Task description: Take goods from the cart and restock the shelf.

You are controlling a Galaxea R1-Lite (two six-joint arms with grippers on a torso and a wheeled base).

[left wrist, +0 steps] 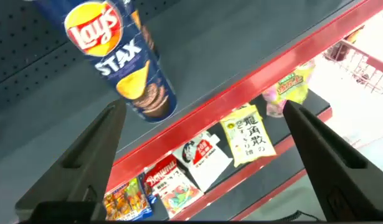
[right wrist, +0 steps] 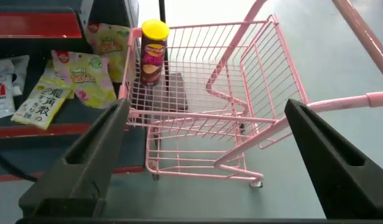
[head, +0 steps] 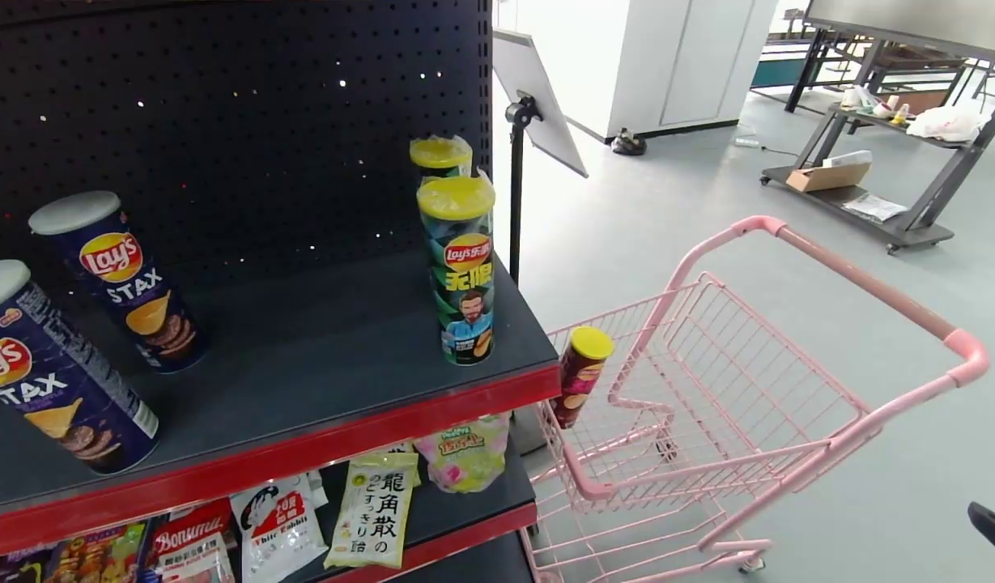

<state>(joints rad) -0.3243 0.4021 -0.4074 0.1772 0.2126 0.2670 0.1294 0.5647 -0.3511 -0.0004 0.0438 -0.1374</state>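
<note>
On the left of the shelf (head: 303, 364) you have two tall blue cans with pale lids: one (head: 52, 372) stands close to the red front edge (head: 343, 437) at the left end, and the other (head: 121, 279) stands farther back, just beside it and apart from it. Your left gripper (left wrist: 203, 104) hangs in front of that red edge with its jaws spread wide and nothing between them; the front blue can shows past its fingers, with the snack packets (head: 376, 506) of the lower shelf below. Moving right, the middle of the shelf board is bare dark surface. At its right end a green can (head: 462, 275) with a yellow lid stands upright near the front corner, and a second yellow-lidded can (head: 440, 158) stands right behind it against the pegboard back. Below that corner a pale green bag (head: 465, 461) lies at the right end of the lower shelf. To the right of the shelf stands the pink cart (head: 861, 283), its basket close against the shelf end. A dark red can (head: 580, 374) with a yellow lid stands in the basket corner nearest the shelf, leaning slightly against the wire wall. Your right gripper (right wrist: 207, 102) hangs over the near side of the cart, jaws wide apart and empty, well apart from that can.
</note>
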